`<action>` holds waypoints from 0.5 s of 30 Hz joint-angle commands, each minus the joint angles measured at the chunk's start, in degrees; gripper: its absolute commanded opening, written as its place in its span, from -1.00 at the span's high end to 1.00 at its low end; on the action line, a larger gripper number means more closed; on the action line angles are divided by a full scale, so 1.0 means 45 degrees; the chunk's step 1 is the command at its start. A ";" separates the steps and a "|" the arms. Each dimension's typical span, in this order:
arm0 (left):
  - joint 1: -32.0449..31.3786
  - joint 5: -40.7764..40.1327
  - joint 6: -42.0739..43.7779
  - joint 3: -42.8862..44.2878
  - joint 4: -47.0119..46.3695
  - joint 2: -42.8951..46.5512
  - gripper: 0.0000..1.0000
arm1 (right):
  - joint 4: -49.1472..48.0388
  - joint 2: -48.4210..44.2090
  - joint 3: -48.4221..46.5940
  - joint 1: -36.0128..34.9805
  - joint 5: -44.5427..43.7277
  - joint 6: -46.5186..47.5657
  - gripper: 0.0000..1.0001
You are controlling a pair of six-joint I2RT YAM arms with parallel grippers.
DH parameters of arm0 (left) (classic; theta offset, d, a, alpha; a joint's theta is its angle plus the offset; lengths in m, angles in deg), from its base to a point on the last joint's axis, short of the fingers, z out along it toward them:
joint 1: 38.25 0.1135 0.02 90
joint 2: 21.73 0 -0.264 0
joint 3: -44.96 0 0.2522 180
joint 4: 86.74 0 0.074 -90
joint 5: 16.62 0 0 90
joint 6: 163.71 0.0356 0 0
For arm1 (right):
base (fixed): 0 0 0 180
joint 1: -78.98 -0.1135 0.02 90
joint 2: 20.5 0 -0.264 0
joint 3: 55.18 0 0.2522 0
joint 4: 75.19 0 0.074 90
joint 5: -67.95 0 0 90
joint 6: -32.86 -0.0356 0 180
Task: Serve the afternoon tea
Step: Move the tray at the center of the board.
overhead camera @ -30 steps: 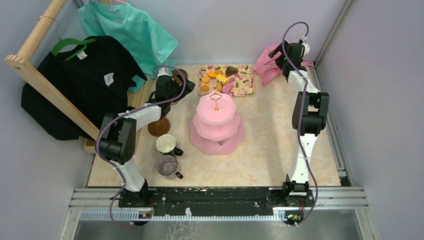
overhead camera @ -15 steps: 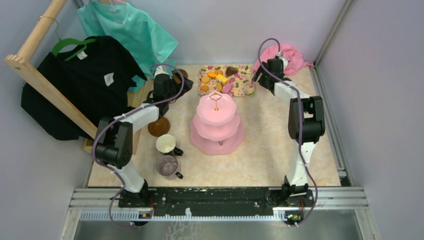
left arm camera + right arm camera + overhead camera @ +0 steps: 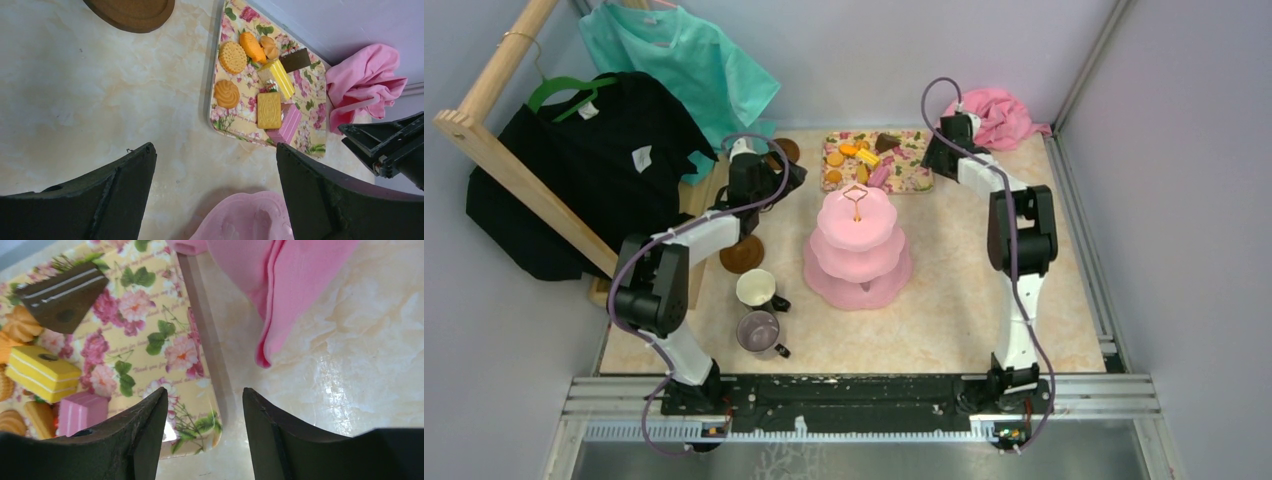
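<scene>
The left gripper (image 3: 215, 200) hung with its two dark fingers spread wide and nothing between them, above the cream marble-patterned table top (image 3: 964, 300) and near the back-left of the pink three-tier cake stand (image 3: 857, 250), whose gold loop (image 3: 855, 193) rose from the top tier; the right gripper (image 3: 205, 405) was likewise parted and held nothing, low over the right edge of the flat floral-patterned rectangular mat (image 3: 180, 352) at the back of the table; on that mat the left wrist view showed eight small snacks: a round sandwich biscuit (image 3: 233, 57), an orange piece (image 3: 252, 47), a small tan swirl (image 3: 270, 46), a brown layered wedge (image 3: 296, 60), a yellow layered block (image 3: 279, 77), a round swirl cookie (image 3: 227, 93), a rectangular biscuit (image 3: 269, 110) and a pink layered block (image 3: 287, 125); a soft pink cloth (image 3: 280, 280) lay crumpled just right of the mat, one fold touching its corner; two brown round saucers sat on the left, one (image 3: 130, 10) near the mat's left end and one (image 3: 742, 253) partly under the left arm; two mugs stood left of the stand's base, the white mug (image 3: 756, 287) just behind the grey-purple mug (image 3: 759, 330); pale grey walls closed the table in; a wooden rack (image 3: 494, 150) leaned at the left with one black garment (image 3: 574, 180) on a green hanger and one teal garment (image 3: 684, 60).
</scene>
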 commanded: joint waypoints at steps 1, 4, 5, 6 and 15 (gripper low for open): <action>0.0156 0.0119 -0.0094 -0.0138 -0.0501 0.0355 -0.89 | 0.0903 0.0880 -0.1040 -0.0227 -0.0467 0.0441 -0.12; 0.0243 0.0226 -0.0204 -0.0175 -0.0596 0.0251 -0.89 | 0.1267 0.1366 -0.1553 -0.0334 -0.0571 0.0586 -0.11; 0.0264 0.0263 -0.0225 -0.0177 -0.0632 0.0237 -0.89 | 0.1359 0.1483 -0.1679 -0.0364 -0.0635 0.0632 -0.11; 0.0274 0.0285 -0.0239 -0.0177 -0.0661 0.0215 -0.89 | 0.1446 0.1578 -0.1768 -0.0412 -0.0675 0.0685 -0.10; 0.0393 0.0298 -0.0395 -0.0324 -0.0819 0.0101 -0.89 | 0.2664 0.2240 -0.2389 -0.0571 -0.1016 0.1048 0.48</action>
